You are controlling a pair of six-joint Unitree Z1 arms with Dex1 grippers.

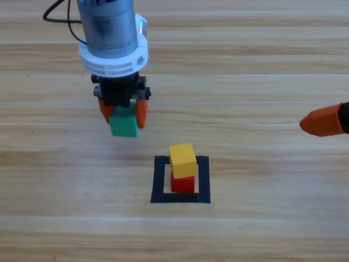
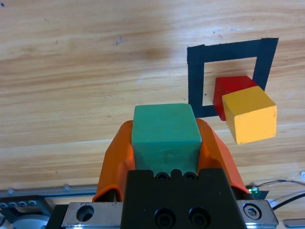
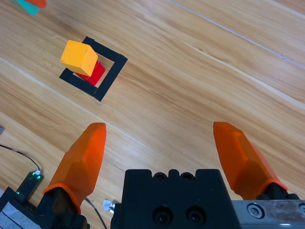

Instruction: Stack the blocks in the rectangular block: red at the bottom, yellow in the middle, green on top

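The right claw (image 3: pixel 159 143) hangs above bare wood of the surface (image 3: pixel 200 76), its two orange jaws spread wide apart with nothing between them. Toward the upper left lies the black tape outline (image 3: pixel 113 71), a near-square seen at an angle. Inside it sits the red cube (image 3: pixel 95 74), and the yellow cube (image 3: pixel 78 57) rests on top of it, turned slightly against the red one. At the very top left corner, a sliver of the teal-green cube (image 3: pixel 27 6) shows beside an orange jaw tip of the left claw (image 3: pixel 38 2).
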